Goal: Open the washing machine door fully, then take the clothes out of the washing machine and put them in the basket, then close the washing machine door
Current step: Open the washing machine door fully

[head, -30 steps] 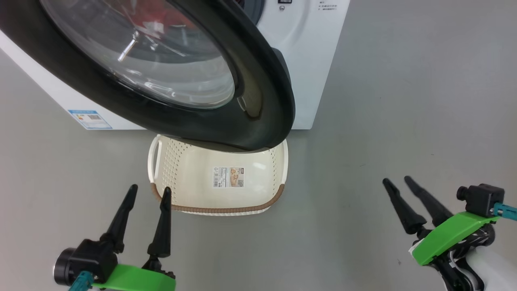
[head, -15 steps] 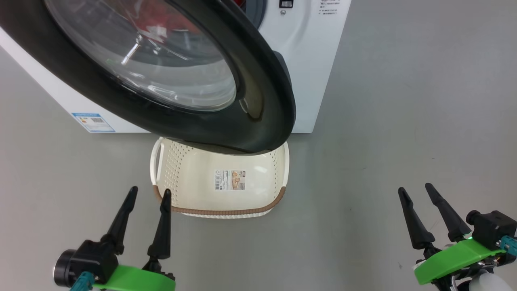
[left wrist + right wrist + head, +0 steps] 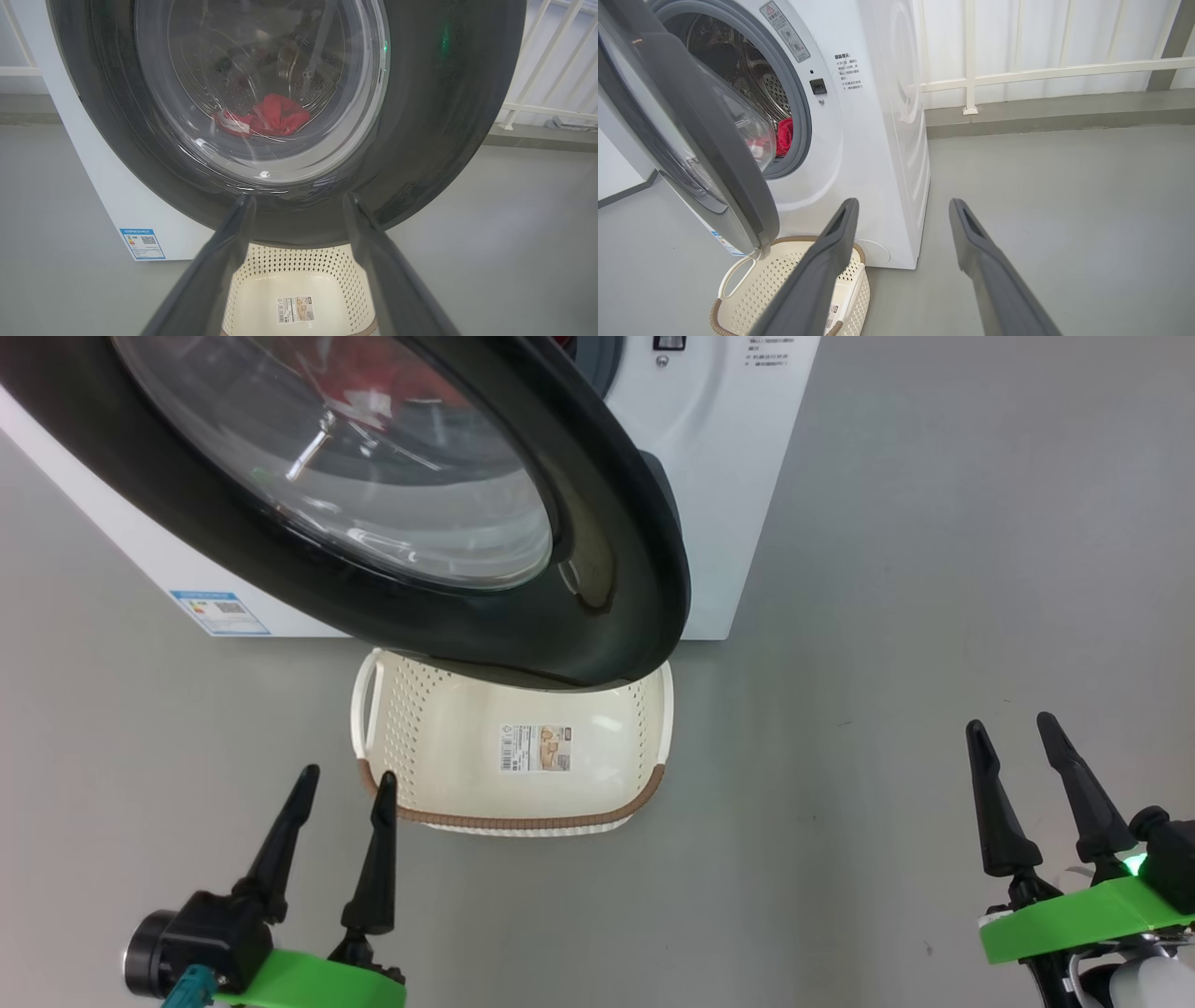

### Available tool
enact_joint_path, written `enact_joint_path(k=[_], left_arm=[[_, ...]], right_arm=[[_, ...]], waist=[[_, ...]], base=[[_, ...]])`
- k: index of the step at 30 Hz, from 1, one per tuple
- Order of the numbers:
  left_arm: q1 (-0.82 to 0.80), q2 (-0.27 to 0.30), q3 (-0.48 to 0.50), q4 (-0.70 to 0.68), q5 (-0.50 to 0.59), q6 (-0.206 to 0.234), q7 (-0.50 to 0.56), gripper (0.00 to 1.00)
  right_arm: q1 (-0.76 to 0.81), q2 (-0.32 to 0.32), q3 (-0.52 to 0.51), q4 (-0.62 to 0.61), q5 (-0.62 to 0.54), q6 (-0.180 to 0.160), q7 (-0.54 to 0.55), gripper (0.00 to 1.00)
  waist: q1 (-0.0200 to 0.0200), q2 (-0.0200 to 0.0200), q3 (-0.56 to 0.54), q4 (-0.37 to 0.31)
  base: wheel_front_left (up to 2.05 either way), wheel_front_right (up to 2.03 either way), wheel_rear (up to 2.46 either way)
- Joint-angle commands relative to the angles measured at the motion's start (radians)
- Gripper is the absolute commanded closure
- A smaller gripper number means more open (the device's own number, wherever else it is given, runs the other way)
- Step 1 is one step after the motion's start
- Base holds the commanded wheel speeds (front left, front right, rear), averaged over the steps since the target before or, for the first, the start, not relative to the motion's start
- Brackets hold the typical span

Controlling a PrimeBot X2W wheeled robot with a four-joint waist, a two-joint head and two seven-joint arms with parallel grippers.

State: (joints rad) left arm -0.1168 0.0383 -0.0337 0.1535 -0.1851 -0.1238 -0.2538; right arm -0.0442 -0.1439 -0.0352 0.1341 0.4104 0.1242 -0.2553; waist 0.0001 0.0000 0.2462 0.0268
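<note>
Opening step not yet complete

We find the washing machine door (image 3: 597, 607) only part-way swung out. It is hinged on our left, and its free edge hangs over the back of the basket (image 3: 523, 822). Its glossy outer face looks toward the left gripper (image 3: 346, 775), and the glass bowl (image 3: 373, 457) bulges back toward the drum (image 3: 768, 86). Being round, the door has no long axis. The basket's long axis runs left to right along the front of the washing machine (image 3: 719, 476), with its mouth upward and its bottom bare but for a paper label (image 3: 536, 748). The clothes (image 3: 271, 119), red, lie low in the drum behind the glass.

Both claws stand wide with nothing between the jaws. The right gripper (image 3: 1009, 722) hovers well to the right of the machine.

Our judgement: one claw must next catch the door's free edge and sweep it leftward until the opening is clear, before any reach inside.
</note>
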Motion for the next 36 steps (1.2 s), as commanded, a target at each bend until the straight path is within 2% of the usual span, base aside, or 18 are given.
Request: enact_joint_path(k=[1,13,19,20,21,22,23,36], left_arm=[[0.005,0.012,0.033,-0.028,0.011,-0.003,-0.008,0.0],[0.001,0.012,0.026,-0.03,0.001,0.0,-0.008,0.0],[-0.001,0.012,0.024,-0.032,0.0,0.0,-0.008,0.0],[-0.001,0.012,0.022,-0.032,0.0,0.0,-0.008,0.0],[-0.001,0.012,0.02,-0.033,-0.001,0.0,-0.008,0.0],[-0.002,0.012,0.018,-0.034,-0.003,0.0,-0.008,0.0],[-0.003,0.012,0.015,-0.034,-0.004,0.001,-0.008,0.0],[-0.013,0.012,-0.051,-0.046,-0.049,0.023,-0.008,0.0]], right_arm=[[0.009,-0.01,0.019,-0.021,-0.008,0.007,-0.006,0.0],[0.003,-0.008,0.033,-0.012,-0.015,0.007,-0.006,0.0],[-0.031,-0.002,0.056,-0.023,0.034,0.007,-0.006,0.0],[-0.041,-0.001,0.06,-0.027,0.044,0.007,-0.006,0.09],[-0.052,-0.001,0.066,-0.032,0.056,0.007,-0.006,0.53],[-0.065,-0.001,0.074,-0.037,0.068,0.007,-0.006,0.8],[-0.079,-0.002,0.084,-0.043,0.078,0.007,-0.006,1.0],[-0.332,-0.038,0.231,-0.08,0.255,0.007,-0.006,1.0]], waist=[[0.0,0.0,0.0,0.001],[0.0,0.0,0.012,0.009],[0.0,0.0,0.016,0.013],[0.0,0.0,0.018,0.015],[0.0,0.0,0.019,0.017],[0.0,0.0,0.021,0.02],[0.0,0.0,0.024,0.022],[0.0,0.0,0.05,0.109]], base=[[0.0,0.0,0.0],[0.0,0.0,0.0],[0.0,0.0,0.0],[0.0,0.0,0.0],[0.0,0.0,0.0],[0.0,0.0,0.0],[0.0,0.0,0.0],[0.0,0.0,0.0]])
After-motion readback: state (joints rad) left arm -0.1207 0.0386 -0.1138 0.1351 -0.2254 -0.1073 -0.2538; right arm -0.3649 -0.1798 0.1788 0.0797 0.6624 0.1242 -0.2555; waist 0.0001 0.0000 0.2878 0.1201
